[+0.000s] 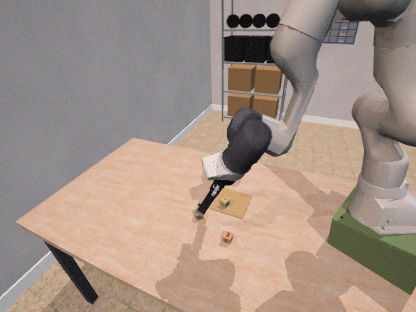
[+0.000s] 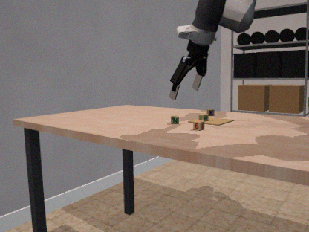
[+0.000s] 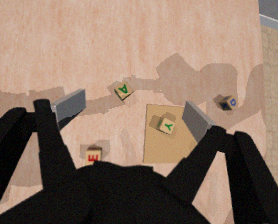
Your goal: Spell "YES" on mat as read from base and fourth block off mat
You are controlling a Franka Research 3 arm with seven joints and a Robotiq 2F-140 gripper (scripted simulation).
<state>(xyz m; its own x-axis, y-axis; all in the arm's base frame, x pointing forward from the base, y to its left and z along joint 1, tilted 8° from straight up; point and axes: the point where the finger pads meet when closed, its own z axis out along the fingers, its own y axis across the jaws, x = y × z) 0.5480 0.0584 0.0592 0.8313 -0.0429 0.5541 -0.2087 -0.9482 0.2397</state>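
A tan mat (image 3: 167,135) lies flat on the table. A block with a green Y (image 3: 165,123) sits on it; it also shows in the top view (image 1: 225,202). A block with a green letter (image 3: 123,90) lies off the mat beside it. A block with a red E (image 3: 92,154) (image 1: 227,236) lies off the mat, nearer the table's front edge. A block with a blue letter (image 3: 229,103) lies off the mat on the far side (image 2: 210,112). My gripper (image 2: 184,88) is open and empty, well above the blocks; its fingers frame the wrist view (image 3: 133,112).
The robot's green base (image 1: 372,240) stands at the table's right side. A shelf with boxes (image 1: 253,85) stands behind the table, away from it. The table edge runs close to the grey wall on the left.
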